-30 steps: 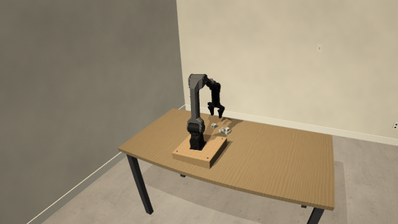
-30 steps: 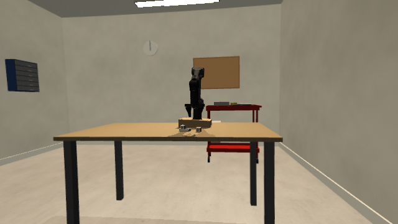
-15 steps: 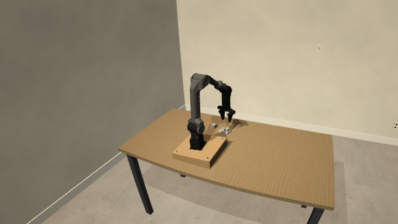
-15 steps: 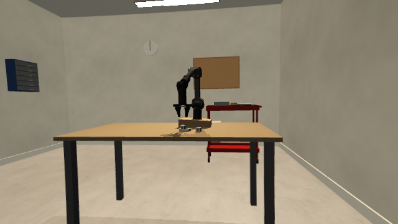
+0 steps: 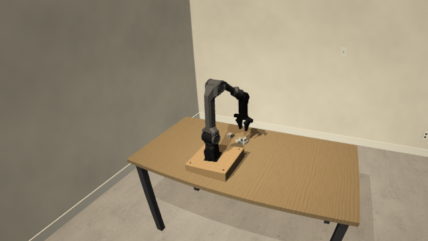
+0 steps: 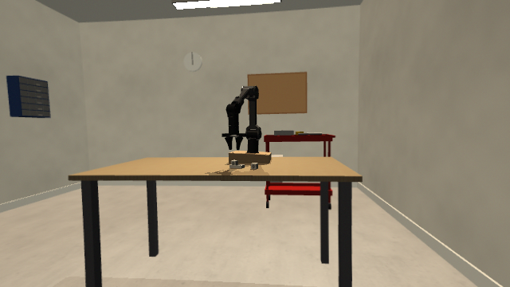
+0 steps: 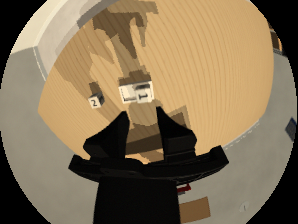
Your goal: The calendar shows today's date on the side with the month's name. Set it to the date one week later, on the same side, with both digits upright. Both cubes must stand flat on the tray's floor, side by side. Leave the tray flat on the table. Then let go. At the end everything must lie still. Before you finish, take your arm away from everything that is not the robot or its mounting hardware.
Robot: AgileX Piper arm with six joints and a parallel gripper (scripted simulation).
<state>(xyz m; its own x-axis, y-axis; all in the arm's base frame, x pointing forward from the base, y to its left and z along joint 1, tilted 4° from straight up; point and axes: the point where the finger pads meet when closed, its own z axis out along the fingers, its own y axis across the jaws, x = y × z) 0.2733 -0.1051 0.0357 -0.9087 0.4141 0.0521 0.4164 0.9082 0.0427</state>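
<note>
Fingers of the gripper (image 5: 243, 125) stand partly spread, pinching nothing, hanging above the table (image 5: 301, 174) beyond the tray (image 5: 242, 140). One cube (image 5: 230, 135) sits loose on the wood just beside the tray, showing what looks like a 2 to the wrist camera; whether the other is inside I cannot tell. A descent off-centre could nudge the light tray, tipping it or sliding it away. Nearby stands only the arm's wooden base (image 5: 231, 167), well clear of the reach.

One cube (image 5: 230, 135) lies beside the tray (image 5: 242, 140).
</note>
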